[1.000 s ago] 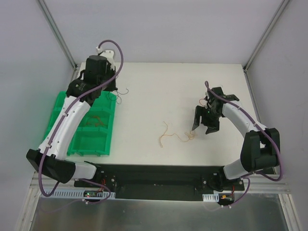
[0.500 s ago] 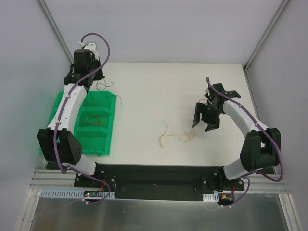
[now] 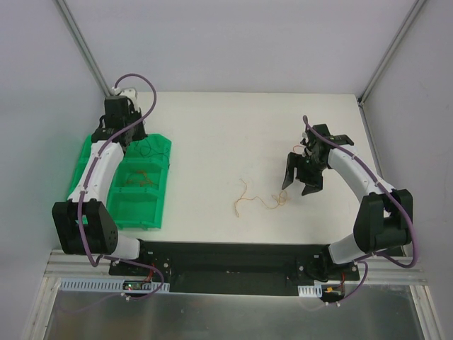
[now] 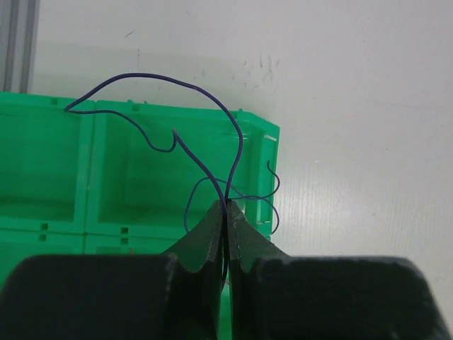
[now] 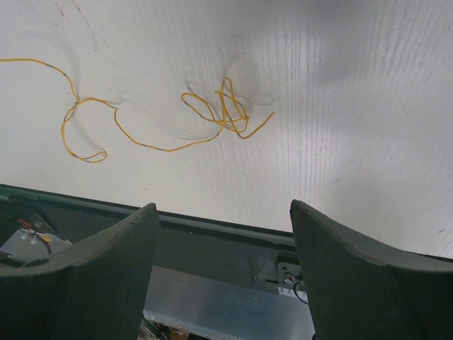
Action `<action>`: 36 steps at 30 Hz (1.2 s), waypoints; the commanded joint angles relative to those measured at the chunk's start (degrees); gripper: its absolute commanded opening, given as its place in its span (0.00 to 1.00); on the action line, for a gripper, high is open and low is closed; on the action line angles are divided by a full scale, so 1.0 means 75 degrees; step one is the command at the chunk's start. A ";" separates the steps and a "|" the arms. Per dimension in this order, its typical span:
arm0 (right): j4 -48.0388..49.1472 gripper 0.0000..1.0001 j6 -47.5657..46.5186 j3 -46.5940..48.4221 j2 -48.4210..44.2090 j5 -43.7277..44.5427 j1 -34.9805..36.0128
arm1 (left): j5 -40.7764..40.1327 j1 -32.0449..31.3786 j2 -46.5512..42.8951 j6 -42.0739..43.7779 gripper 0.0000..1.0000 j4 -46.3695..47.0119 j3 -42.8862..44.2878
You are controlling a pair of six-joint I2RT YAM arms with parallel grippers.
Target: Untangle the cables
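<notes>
White table (image 3: 226,127), curly yellow wires (image 5: 225,122); L fingers (image 4: 209,244) pinch thin blue wire (image 4: 152,75).

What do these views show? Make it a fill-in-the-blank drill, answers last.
The left gripper is ____ on a thin dark cable over the green tray.
The right gripper hangs ____, holding nothing.
The yellow-orange cables lie on the ____ table.
Missing words: shut, open, white.
</notes>
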 commanded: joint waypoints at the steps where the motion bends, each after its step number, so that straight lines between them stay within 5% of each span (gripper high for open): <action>1: -0.0077 0.77 -0.0033 0.0092 -0.0111 -0.0144 -0.0019 | -0.0199 0.0163 -0.0571 0.0171 0.00 0.0322 -0.0201; 24: -0.0077 0.77 -0.0104 0.0009 -0.0087 -0.0120 -0.0008 | -0.0282 0.0609 -0.0066 0.0043 0.00 0.0358 0.1873; 27: -0.0077 0.77 -0.0104 0.0021 -0.0064 -0.0144 -0.0019 | 0.0535 0.0609 -0.0265 -0.0121 0.00 0.0369 0.2200; 33: -0.0088 0.77 -0.0115 0.0080 0.0065 -0.0202 -0.0019 | 0.4599 0.0621 0.0026 -0.1220 0.00 0.1131 0.2564; 36: -0.0088 0.77 -0.0104 0.0138 0.0089 -0.0214 -0.0019 | 0.5343 0.0621 0.0436 -0.1878 0.00 0.1424 0.2553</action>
